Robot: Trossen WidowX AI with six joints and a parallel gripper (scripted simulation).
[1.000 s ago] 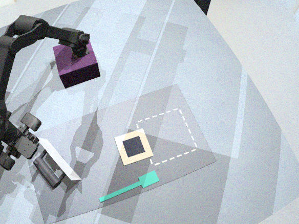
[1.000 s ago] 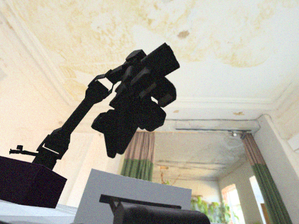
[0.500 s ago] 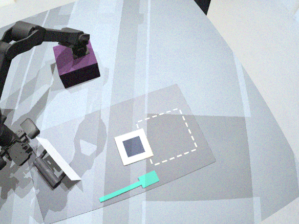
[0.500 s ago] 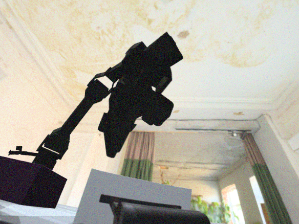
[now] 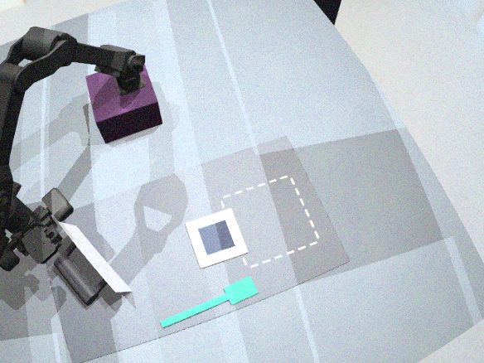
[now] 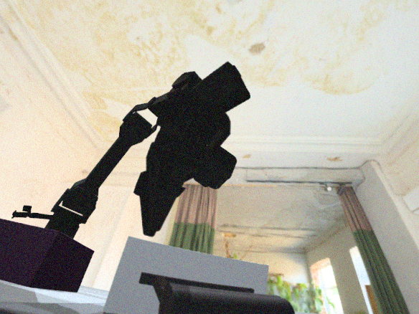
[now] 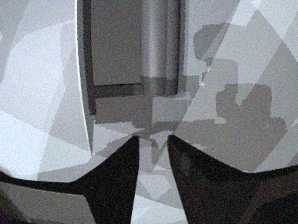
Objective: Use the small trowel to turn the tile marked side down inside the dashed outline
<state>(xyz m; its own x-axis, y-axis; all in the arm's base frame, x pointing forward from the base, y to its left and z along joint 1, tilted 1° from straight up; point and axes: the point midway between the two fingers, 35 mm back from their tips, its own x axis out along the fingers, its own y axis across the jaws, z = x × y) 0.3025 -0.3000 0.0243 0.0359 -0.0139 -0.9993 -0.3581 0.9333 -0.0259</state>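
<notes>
The tile [image 5: 216,237] lies flat on the mat [image 5: 327,249], its dark blue square facing up. Its right part crosses the left side of the dashed outline [image 5: 317,239]; the rest lies outside. The teal spatula [image 5: 241,290] lies flat near the mat's lower edge, apart from the tile, its blade to the right and its handle to the lower left. My gripper [image 6: 149,232] [image 7: 153,141] is partly open and empty, raised at the left, well away from the tile but close to the trowel. In the top view its fingertips are hidden. The wrist view shows the trowel but not the tile.
The trowel's white plate stands upright on the mat's left part, with its dark cylindrical handle [image 5: 76,282] [image 6: 229,305] [image 7: 160,40] beside it, close to the arm. The arm's base stands on a purple block [image 5: 108,99] [image 6: 21,251]. Shadows cross the mat and table.
</notes>
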